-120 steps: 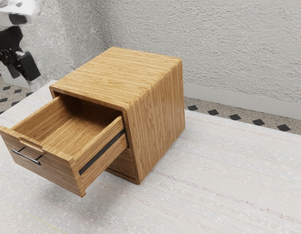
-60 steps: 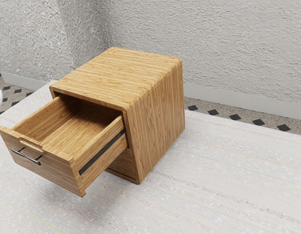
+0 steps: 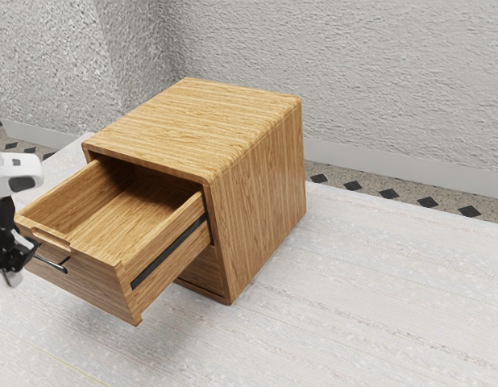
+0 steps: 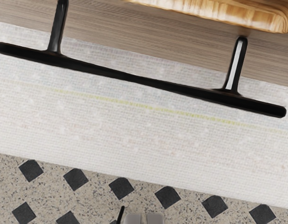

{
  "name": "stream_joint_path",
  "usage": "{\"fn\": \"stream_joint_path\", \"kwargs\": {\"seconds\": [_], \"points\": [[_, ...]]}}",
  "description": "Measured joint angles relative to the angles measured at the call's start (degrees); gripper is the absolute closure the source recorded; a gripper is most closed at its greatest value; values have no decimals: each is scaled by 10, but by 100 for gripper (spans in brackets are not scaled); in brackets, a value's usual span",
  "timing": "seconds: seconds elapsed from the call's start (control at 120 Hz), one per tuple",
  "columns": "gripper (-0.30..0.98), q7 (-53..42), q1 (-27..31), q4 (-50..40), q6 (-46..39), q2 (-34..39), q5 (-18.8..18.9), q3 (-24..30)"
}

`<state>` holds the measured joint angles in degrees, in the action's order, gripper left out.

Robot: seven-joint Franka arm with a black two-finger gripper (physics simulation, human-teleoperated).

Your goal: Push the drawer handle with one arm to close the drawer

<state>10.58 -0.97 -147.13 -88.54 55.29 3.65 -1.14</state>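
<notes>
Exterior view, left to right: the gripper has just come in at the left edge and is now right by the handle; can't tell if they touch. The handle's on the front of the drawer, which sticks out of the cabinet as far as a second ago. So I'd say the approach is about done and the closing hasn't started. My fingers are together, basically no gap, nothing held, which seems fine for a shove. Could slip off that thin bar, though. Headcount, same direction: one gripper with two fingers, one handle on two posts, one pulled-out drawer, one lower front under it, one cabinet.
</notes>
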Motion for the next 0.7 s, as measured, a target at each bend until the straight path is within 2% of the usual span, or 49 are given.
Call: {"fn": "stream_joint_path", "kwargs": {"seconds": [0.7], "points": [[79,12,0,7,-143,-102,11,-1]]}}
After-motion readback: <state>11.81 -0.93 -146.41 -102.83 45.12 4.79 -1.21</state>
